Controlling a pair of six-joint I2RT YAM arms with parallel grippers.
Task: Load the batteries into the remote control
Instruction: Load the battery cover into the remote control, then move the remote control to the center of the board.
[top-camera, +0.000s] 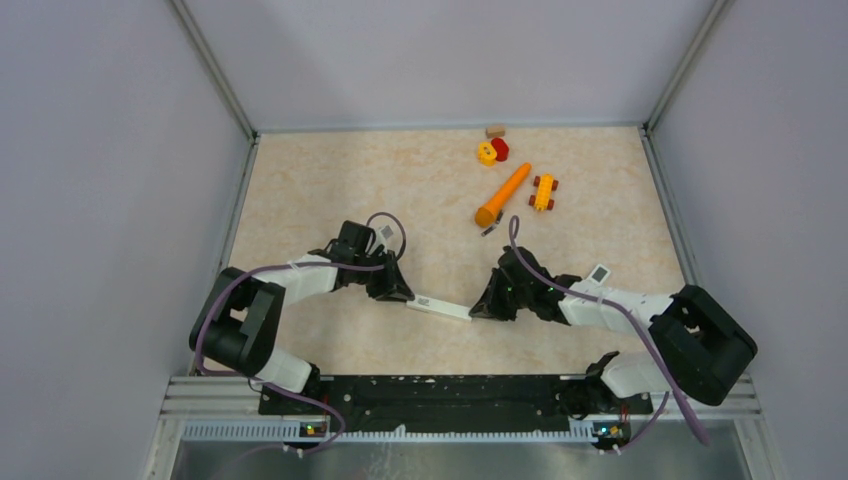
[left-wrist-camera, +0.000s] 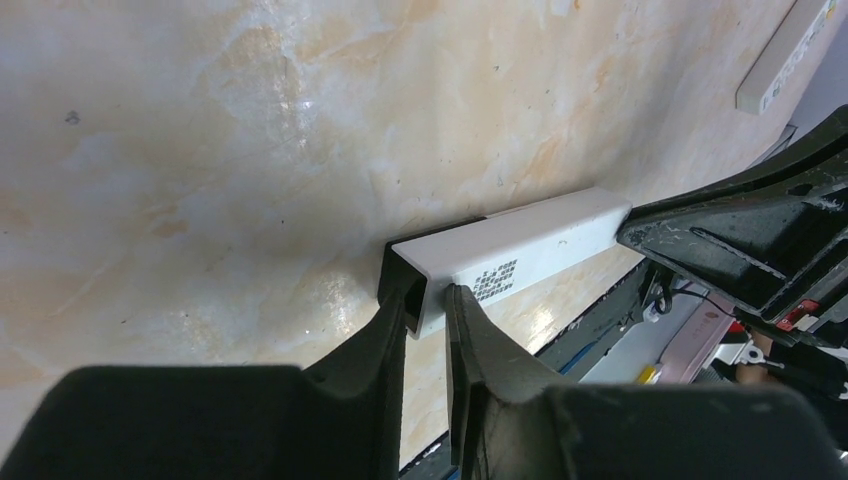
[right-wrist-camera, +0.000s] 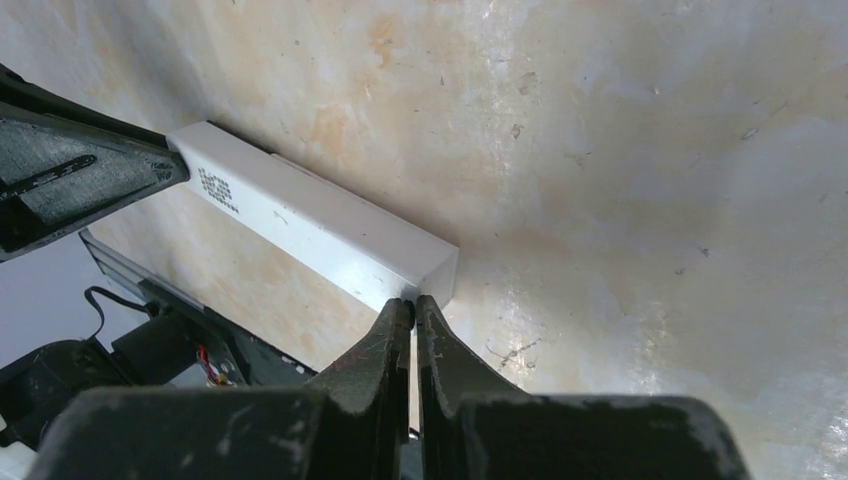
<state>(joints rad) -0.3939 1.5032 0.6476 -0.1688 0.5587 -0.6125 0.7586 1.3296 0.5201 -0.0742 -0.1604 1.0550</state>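
The slim white remote control (top-camera: 440, 307) lies on the table between my two grippers. My left gripper (top-camera: 400, 293) is shut on its left end. In the left wrist view the remote (left-wrist-camera: 540, 245) shows an open dark hollow at that end, and my left gripper (left-wrist-camera: 430, 300) has one finger in the hollow and the other outside the white wall. My right gripper (top-camera: 480, 308) is shut, and in the right wrist view its tips (right-wrist-camera: 413, 303) touch the near corner of the remote's (right-wrist-camera: 310, 225) other end. A tiny dark piece (top-camera: 488, 231) lies by the carrot's thick end; I cannot tell whether it is a battery.
An orange carrot toy (top-camera: 503, 195) lies at the back right with a yellow toy car (top-camera: 543, 192) beside it. Small yellow and red toys (top-camera: 492, 151) and a tan block (top-camera: 495, 130) sit near the back wall. A white printed strip (left-wrist-camera: 785, 55) shows in the left wrist view.
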